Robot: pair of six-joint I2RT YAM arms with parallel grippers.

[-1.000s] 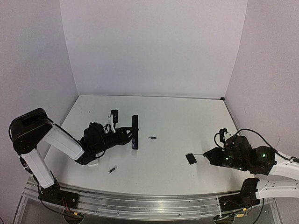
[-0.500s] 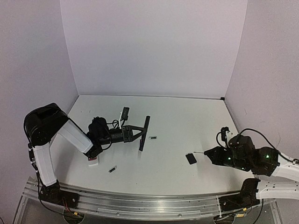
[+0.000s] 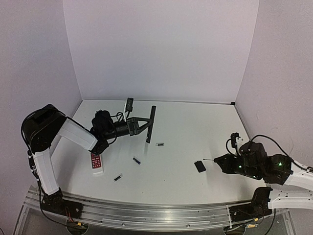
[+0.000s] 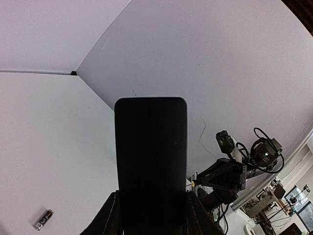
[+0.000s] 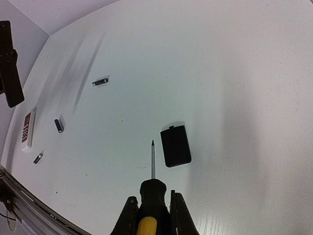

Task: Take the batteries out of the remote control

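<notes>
Clamping remote [image 3: 152,122], L end effector [image 3: 145,126] hangs prob. above 3 batteries [image 3: 160,144].

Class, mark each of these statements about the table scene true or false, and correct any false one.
1. The left gripper has its jaws closed on the black remote. True.
2. The right gripper has empty jaws. False: they clamp the screwdriver.
3. Three batteries lie loose on the table. True.
4. The small black cover is fitted on the black remote. False: it lies on the table beside the screwdriver's tip.
</notes>
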